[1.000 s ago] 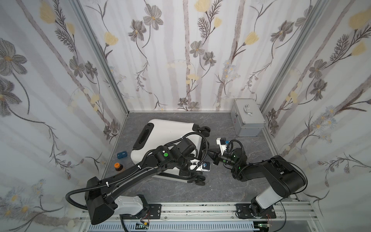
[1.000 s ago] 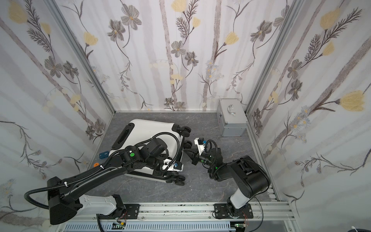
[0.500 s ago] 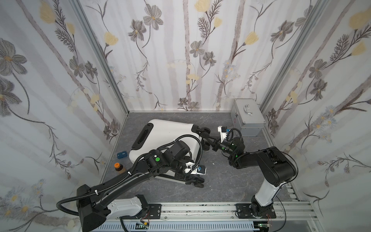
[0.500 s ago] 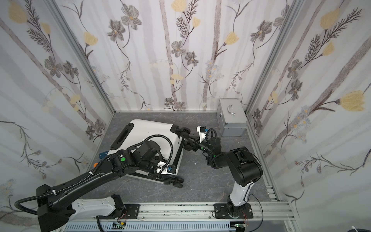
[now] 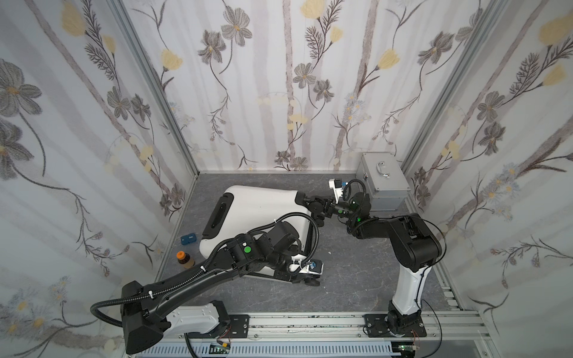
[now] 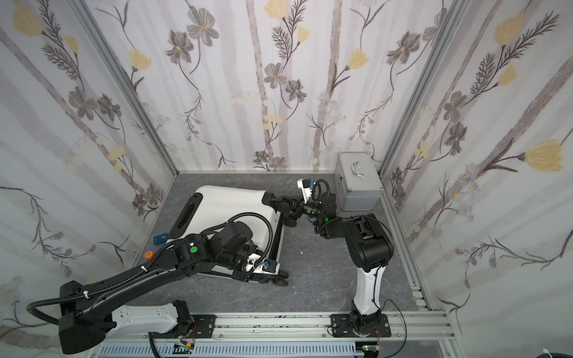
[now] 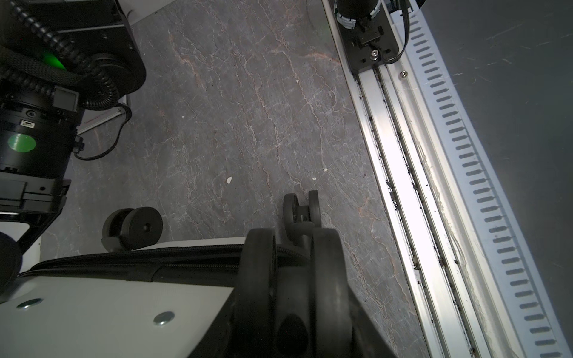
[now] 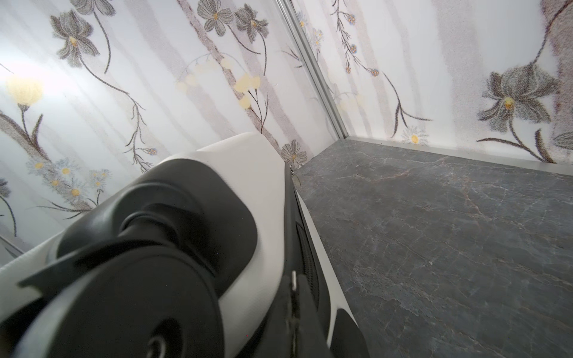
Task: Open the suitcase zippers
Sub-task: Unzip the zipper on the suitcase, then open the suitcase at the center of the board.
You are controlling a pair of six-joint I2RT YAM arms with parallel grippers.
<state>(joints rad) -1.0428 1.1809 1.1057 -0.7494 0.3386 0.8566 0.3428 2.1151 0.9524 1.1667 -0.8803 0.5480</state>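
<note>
The white suitcase lies flat on the grey floor in both top views, its wheel end to the right. My left gripper is at the near right corner, shut on a black double wheel of the suitcase. The black zip band runs along the seam beside it. My right gripper is at the far right corner, shut on a small silver zipper pull that sticks out between its fingers. The zippers' band continues away along the shell, next to a big wheel.
A silver metal case stands at the back right, close behind my right arm. A small blue box and an orange-capped bottle lie left of the suitcase by the wall. The aluminium rail runs along the front.
My right gripper has travelled from the middle of the wheel end to the far right corner, still shut on the pull. My left arm has drawn slightly nearer with the wheel held.
</note>
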